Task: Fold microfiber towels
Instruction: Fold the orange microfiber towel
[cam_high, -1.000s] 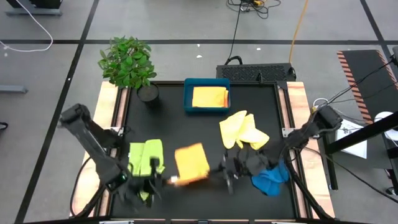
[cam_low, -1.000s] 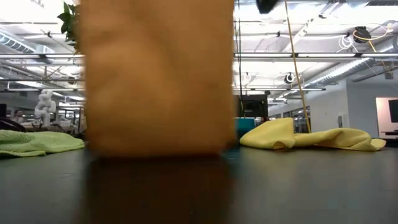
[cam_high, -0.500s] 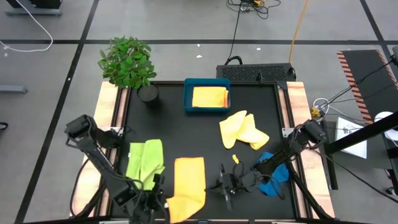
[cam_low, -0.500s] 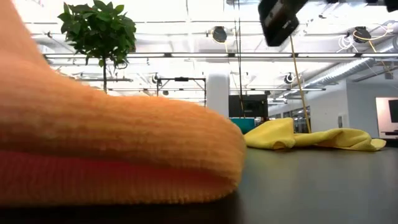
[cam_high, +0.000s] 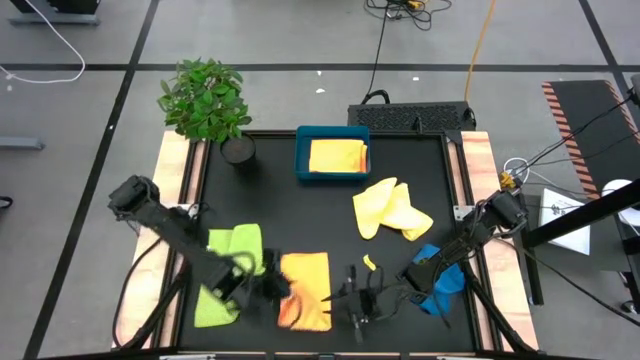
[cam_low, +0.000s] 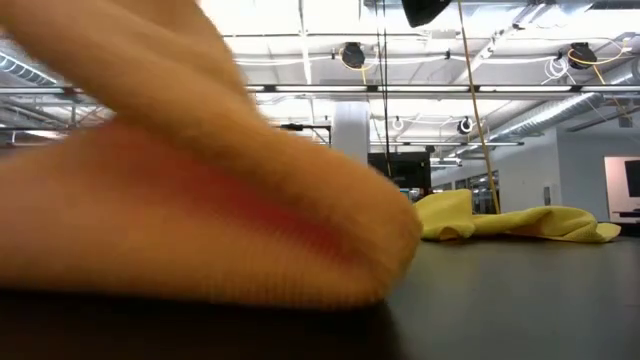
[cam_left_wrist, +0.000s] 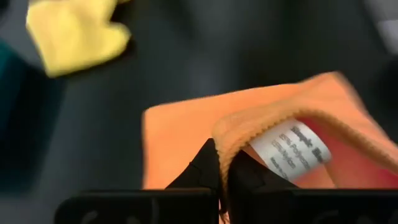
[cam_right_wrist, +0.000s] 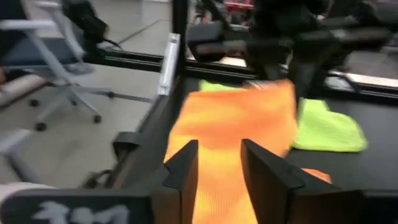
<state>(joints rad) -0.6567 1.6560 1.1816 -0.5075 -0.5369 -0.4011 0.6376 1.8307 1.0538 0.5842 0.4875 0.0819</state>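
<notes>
Two claws | left claw (cam_left_wrist: 222, 180) pinching orange towel (cam_high: 305, 288) | right claw (cam_right_wrist: 219, 168) spread

One towel (cam_high: 305, 290) is being kept between two others (cam_high: 228, 272) (cam_high: 437, 283); behind them, another (cam_high: 336, 156) is lying in a tray (cam_high: 301, 150).

Orange towel (cam_high: 305, 288) half-folded at lower centre, lime towel (cam_high: 229, 270) left, pale yellow (cam_high: 390, 210) and blue (cam_high: 440, 285) right, golden (cam_high: 337, 157) top centre.
</notes>
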